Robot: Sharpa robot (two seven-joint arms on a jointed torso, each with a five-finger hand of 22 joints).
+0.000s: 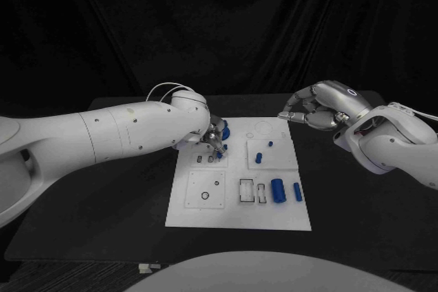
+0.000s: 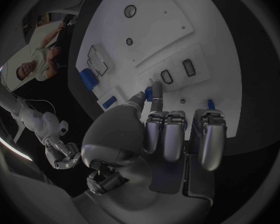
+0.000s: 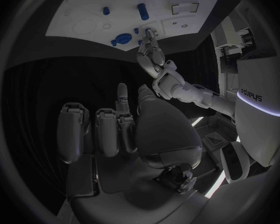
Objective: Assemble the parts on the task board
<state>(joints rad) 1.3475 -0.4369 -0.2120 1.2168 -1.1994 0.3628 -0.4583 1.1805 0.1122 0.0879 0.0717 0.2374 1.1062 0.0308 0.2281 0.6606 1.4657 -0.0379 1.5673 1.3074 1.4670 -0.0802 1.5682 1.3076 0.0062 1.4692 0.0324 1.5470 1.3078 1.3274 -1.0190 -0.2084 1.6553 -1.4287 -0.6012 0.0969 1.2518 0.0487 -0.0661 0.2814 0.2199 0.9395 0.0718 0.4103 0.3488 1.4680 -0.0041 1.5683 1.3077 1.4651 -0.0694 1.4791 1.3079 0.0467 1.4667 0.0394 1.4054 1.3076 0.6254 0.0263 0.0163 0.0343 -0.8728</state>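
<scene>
The left robot hand (image 1: 215, 139) is low over the far left part of the task board (image 1: 239, 206) and pinches a small blue part (image 2: 157, 91) between the thumb and a finger, just beside two small dark slots (image 2: 177, 72) in the board. The right robot hand (image 1: 316, 106) hangs over the bench (image 1: 100, 197) past the board's far right corner, with its fingers curled in and nothing in them. Other blue parts are on the board: a round one (image 1: 225, 131) near the far edge, a short one (image 1: 259, 157) in the middle, and two longer ones (image 1: 287, 191) lying beside the rectangular frames on the right side. The risk seems to be that the pinched part goes down tilted and jams at the edge of the slot, or slips from the light pinch, because the fingers hide the slot from above. The bench is black and matt, and the room behind it is dark.
</scene>
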